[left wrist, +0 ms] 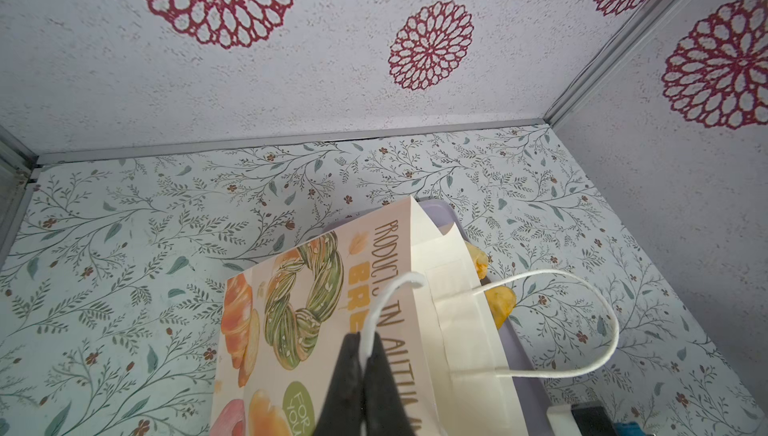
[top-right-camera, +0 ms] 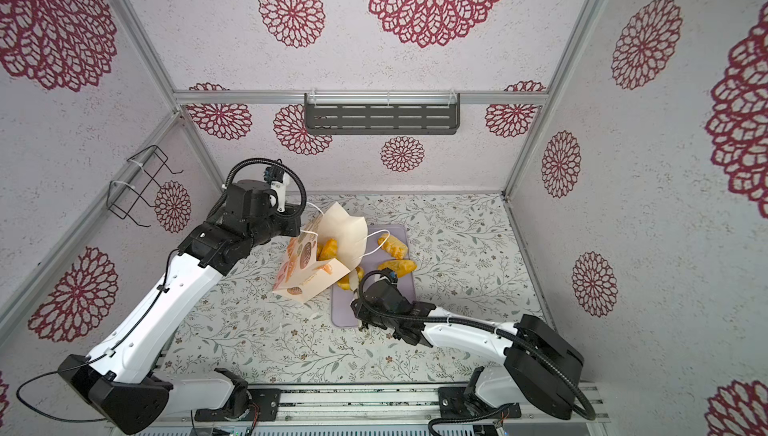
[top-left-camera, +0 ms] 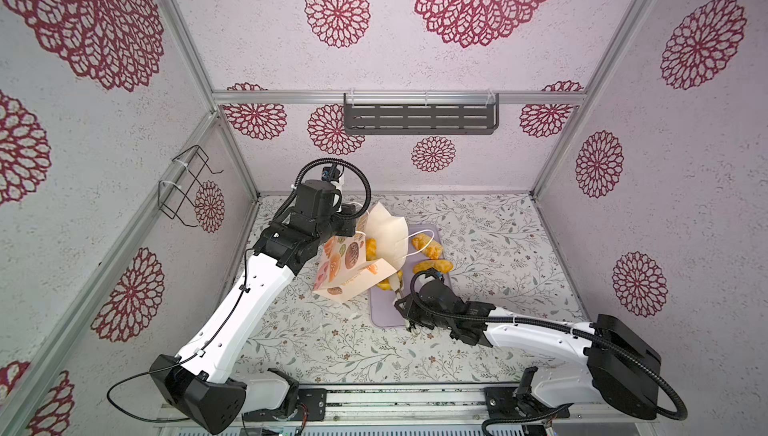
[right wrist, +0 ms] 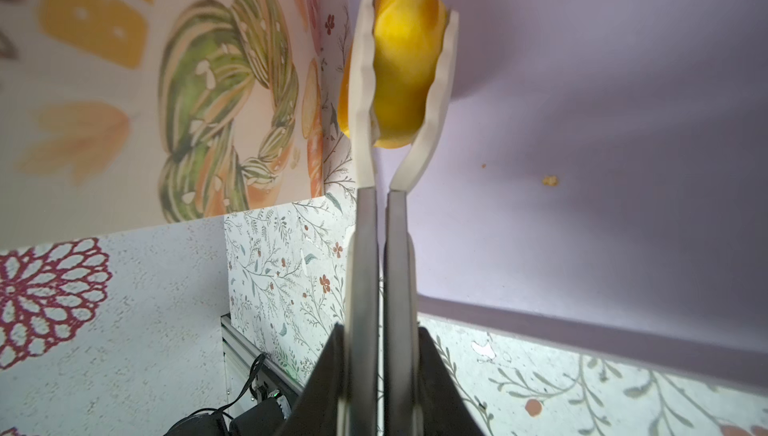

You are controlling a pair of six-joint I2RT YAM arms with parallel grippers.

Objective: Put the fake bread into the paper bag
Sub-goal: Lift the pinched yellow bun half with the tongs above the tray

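Note:
The cream paper bag (top-left-camera: 349, 271) with printed pastries leans open, mouth up. My left gripper (left wrist: 365, 355) is shut on its white cord handle (left wrist: 386, 301) and holds that side up. One orange bread piece (top-left-camera: 371, 248) lies inside the bag. My right gripper (right wrist: 380, 330) is shut on a pair of metal tongs (right wrist: 361, 246). Their white tips clamp a yellow bread piece (right wrist: 405, 59) just beside the bag's lower corner, seen from above as the bread (top-left-camera: 388, 284). Two more bread pieces (top-left-camera: 428, 245) (top-left-camera: 434, 266) rest on the lilac tray (top-left-camera: 384, 317).
The bag's second handle (left wrist: 602, 313) hangs loose over the tray. A dark slotted shelf (top-left-camera: 419, 118) is fixed to the back wall and a wire rack (top-left-camera: 187, 188) to the left wall. The floral tabletop (top-left-camera: 519, 255) stretches right of the tray.

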